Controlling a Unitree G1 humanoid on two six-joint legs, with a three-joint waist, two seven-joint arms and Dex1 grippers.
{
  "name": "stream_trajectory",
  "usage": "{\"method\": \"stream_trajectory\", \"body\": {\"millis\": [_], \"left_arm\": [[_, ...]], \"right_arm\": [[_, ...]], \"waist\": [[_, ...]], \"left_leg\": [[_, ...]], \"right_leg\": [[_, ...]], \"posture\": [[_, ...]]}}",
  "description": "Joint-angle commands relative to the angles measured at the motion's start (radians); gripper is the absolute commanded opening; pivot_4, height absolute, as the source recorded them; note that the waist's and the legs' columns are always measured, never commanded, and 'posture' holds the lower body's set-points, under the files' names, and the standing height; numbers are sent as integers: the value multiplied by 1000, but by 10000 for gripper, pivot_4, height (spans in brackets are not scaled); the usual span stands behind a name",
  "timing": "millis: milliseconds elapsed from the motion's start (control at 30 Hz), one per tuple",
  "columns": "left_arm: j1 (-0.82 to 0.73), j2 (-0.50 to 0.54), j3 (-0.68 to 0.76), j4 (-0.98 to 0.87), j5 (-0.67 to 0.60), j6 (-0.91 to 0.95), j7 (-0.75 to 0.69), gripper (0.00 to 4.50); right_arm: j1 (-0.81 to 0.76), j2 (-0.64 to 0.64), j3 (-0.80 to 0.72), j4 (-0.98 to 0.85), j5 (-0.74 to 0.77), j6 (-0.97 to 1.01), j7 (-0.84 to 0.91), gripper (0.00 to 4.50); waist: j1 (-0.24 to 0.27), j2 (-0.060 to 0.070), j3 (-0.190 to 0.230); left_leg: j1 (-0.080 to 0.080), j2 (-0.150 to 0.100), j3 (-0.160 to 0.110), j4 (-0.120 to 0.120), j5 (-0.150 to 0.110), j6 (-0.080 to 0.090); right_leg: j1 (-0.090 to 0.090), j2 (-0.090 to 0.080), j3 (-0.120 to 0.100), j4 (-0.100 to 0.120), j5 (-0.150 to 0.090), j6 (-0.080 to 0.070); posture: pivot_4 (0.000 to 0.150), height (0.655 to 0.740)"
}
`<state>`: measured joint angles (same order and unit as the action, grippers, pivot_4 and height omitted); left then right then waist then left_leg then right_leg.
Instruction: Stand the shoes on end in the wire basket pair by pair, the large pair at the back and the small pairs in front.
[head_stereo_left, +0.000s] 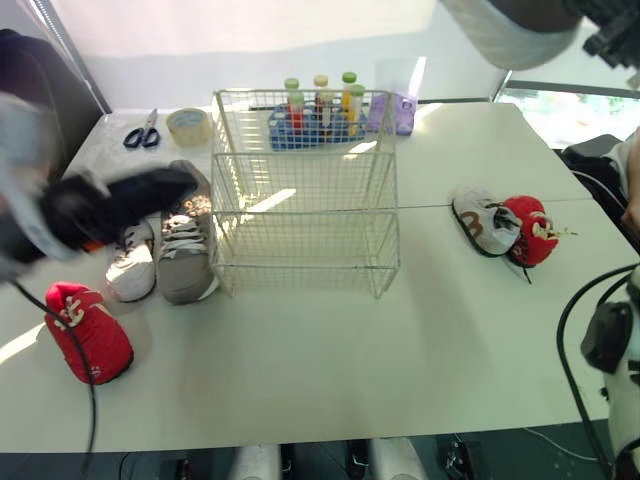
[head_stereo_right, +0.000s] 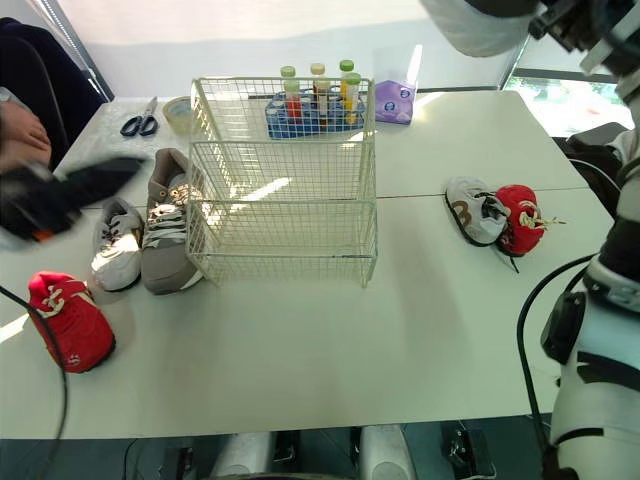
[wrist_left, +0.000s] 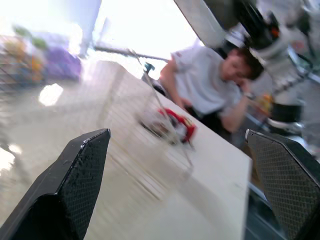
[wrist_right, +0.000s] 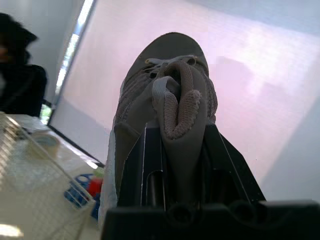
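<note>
Looking down over the white table (head_stereo_left: 330, 350), we find the wire basket (head_stereo_left: 300, 240) standing at its middle, with no shoe inside.

Right gripper (wrist_right: 181, 129): raised high above the table's right rear, clamped tight on a large grey shoe (wrist_right: 165, 65). The fingers pinch the shoe at its opening and its toe points away from the wrist.

Left gripper (wrist_left: 176, 132): fingers (wrist_left: 80, 175) spread wide, nothing between them. From the head camera it hangs over the left end of the table, blurred; we cannot tell whether it touches anything.

Shoes left of the basket:
- second grey shoe (head_stereo_left: 185, 245), lying flat, just beside the basket wall
- small white shoe (head_stereo_left: 132, 262), touching that grey shoe's outer side
- small red shoe (head_stereo_left: 90, 332), apart from those two, nearer the front edge

Shoes right of the basket, well apart from it:
- white shoe with a brown mark (head_stereo_left: 485, 222)
- another red shoe (head_stereo_left: 530, 230), pressed against it

Behind the basket: a blue rack of bottles (head_stereo_left: 315, 115) and a purple pack (head_stereo_left: 400, 112). At the rear left: scissors (head_stereo_left: 143, 132) and a roll of tape (head_stereo_left: 188, 125).

A person in a white shirt (wrist_left: 210, 85) sits at the table's right end.
</note>
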<state>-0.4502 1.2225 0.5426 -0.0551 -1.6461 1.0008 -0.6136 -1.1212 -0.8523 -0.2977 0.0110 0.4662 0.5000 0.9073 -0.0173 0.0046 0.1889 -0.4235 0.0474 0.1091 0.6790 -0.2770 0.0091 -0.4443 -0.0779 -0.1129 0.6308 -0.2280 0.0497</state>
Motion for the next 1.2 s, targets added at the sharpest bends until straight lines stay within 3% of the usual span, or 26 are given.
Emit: {"method": "stream_trajectory", "body": {"millis": [33,167,267,633,967,1067,1200], "left_arm": [[-107,40,-42,153,98,18,-109,45000],[-335,-15,-166,319,205,46,-192,45000],[-424,-91,-218,337,265,71,-211,45000],[-560,-271,-272,388,436,99,-277,45000],[-618,-310,-245,431,496,141,-350,45000],[-625,-317,-238,437,496,157,-377,36288],[-627,-336,-204,414,471,192,-354,17594]], "right_arm": [[-49,-25,50,-28,92,24,144,3027],[-65,7,138,-36,109,-5,247,3027],[-56,44,163,-50,123,-21,272,3027],[-40,92,186,-141,166,13,280,3027],[-14,90,189,-189,166,18,271,3027],[-13,96,190,-199,174,25,265,2789],[0,100,186,-200,175,38,245,2789]], "waist": [[0,0,0],[7,-2,1],[9,-2,1],[6,-7,4],[5,-7,4],[5,-7,4],[6,-7,4]], "left_leg": [[1,0,1,0,0,0],[0,0,1,1,0,0],[-1,0,1,2,2,-3],[-2,0,2,3,3,-5],[-2,0,2,4,3,-6],[-2,0,2,5,3,-6],[-2,0,2,5,3,-6]], "right_leg": [[0,0,0,0,0,0],[1,-1,0,1,0,0],[1,-1,0,1,0,1],[-1,-2,0,2,2,3],[0,-2,0,3,2,3],[0,-2,0,4,2,3],[0,-2,1,4,2,3]], "posture": [[1500,7400],[1500,7400],[1500,7400],[1500,7400],[1500,7400],[1500,7400],[1500,7400]]}}
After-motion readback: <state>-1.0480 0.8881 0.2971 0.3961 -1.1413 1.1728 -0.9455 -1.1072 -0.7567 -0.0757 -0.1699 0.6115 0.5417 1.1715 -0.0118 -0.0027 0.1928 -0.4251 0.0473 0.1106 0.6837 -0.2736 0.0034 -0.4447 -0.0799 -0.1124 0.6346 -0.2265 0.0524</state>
